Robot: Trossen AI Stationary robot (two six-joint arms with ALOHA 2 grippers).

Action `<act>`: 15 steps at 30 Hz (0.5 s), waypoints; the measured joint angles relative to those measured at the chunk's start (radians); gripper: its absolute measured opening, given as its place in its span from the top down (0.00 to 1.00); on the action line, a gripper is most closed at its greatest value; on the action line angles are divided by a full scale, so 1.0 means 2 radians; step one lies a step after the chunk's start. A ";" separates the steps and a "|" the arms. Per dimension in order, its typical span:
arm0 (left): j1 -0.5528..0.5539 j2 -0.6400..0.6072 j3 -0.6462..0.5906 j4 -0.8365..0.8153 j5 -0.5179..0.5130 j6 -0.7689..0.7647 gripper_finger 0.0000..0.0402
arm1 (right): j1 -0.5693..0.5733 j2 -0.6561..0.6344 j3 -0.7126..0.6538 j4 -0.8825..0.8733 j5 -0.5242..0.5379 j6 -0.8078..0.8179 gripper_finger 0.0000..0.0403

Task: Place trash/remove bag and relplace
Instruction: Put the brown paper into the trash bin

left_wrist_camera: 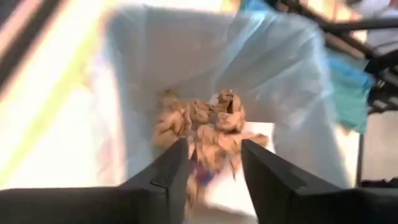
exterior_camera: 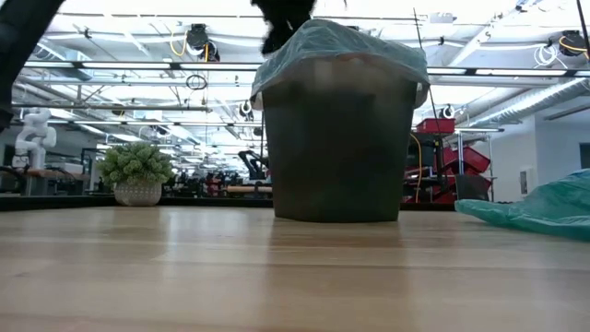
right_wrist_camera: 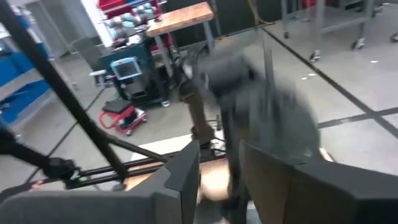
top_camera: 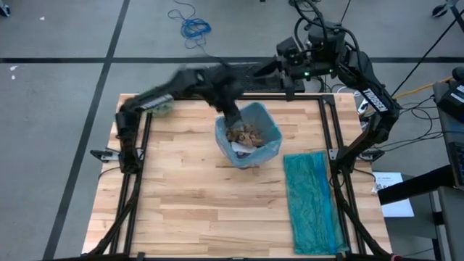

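Since trash sits inside: the left gripper (left_wrist_camera: 214, 168) hangs over the bin (top_camera: 247, 135) and should lift straight up clear of the bag (left_wrist_camera: 292, 68) rim, so the liner is not snagged.
Left jaws: parted, nothing between them, touching nothing.
Right gripper (right_wrist_camera: 219, 171): beyond the table's (top_camera: 181, 188) far edge, jaws slightly apart, empty.
Trash (left_wrist_camera: 202, 124): brown wads piled in the lined bin.
Spare teal bag (top_camera: 312, 199): flat on the table.
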 joint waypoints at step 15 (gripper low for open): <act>0.128 -0.215 0.071 0.034 -0.076 -0.070 1.00 | 0.051 0.069 0.000 -0.196 0.106 -0.026 0.99</act>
